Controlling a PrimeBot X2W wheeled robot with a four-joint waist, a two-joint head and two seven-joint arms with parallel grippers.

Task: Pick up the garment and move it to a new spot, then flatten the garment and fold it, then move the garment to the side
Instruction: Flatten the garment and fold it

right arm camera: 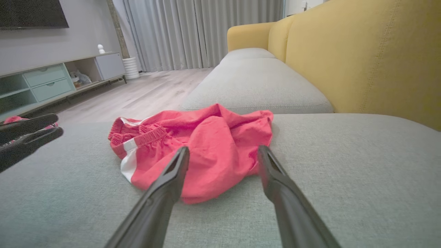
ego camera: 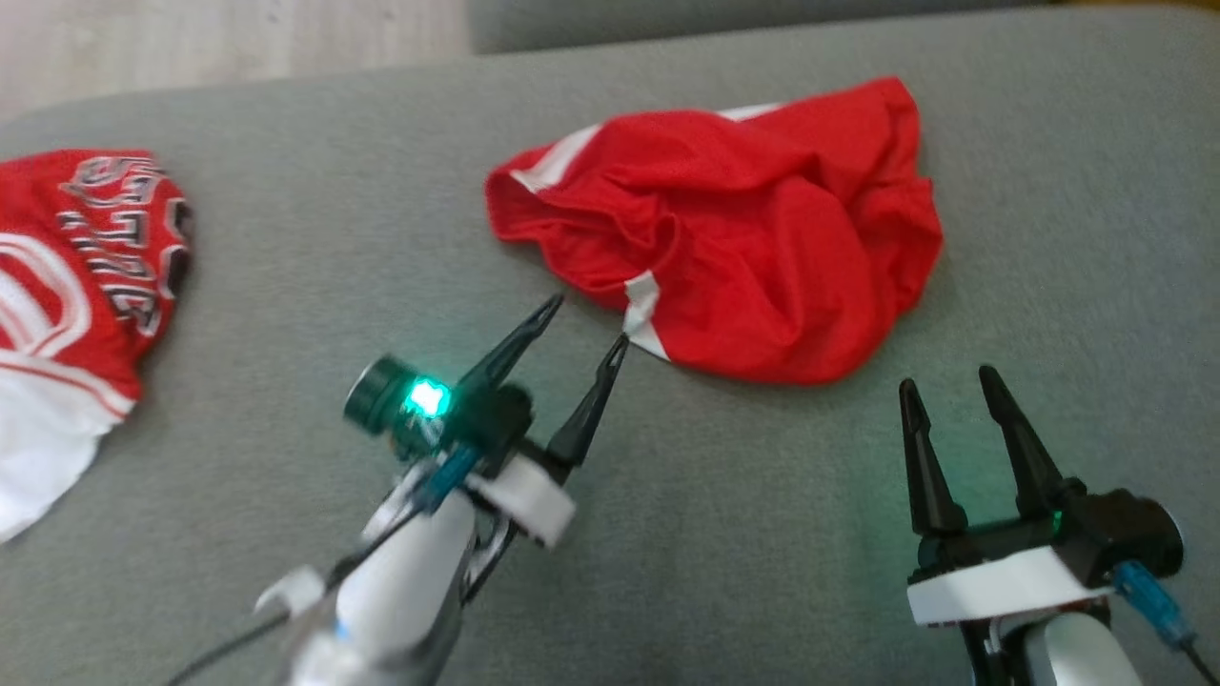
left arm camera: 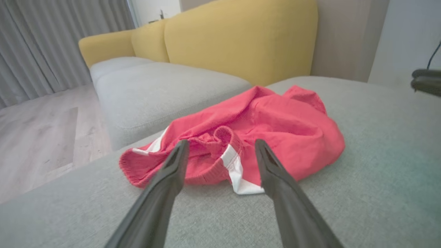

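The garment (ego camera: 734, 229) is a pair of red shorts with white side stripes, lying crumpled on the grey cushion (ego camera: 724, 495). My left gripper (ego camera: 587, 324) is open, its fingertips just short of the shorts' near white-striped edge. In the left wrist view the garment (left arm camera: 275, 127) lies right beyond the open left gripper (left arm camera: 222, 146), its elastic waistband facing the fingers. My right gripper (ego camera: 944, 386) is open and empty, a little to the right of and nearer than the shorts. The right wrist view has the garment (right arm camera: 206, 144) ahead of the open right gripper (right arm camera: 224, 153).
A red and white jersey (ego camera: 76, 305) with dark lettering lies at the cushion's left edge. Beyond the cushion stand a yellow-backed sofa (right arm camera: 344, 62), wooden floor (right arm camera: 144, 93), grey curtains (right arm camera: 200, 31) and a low cabinet (right arm camera: 48, 82). Bare grey cushion lies in front of and right of the shorts.
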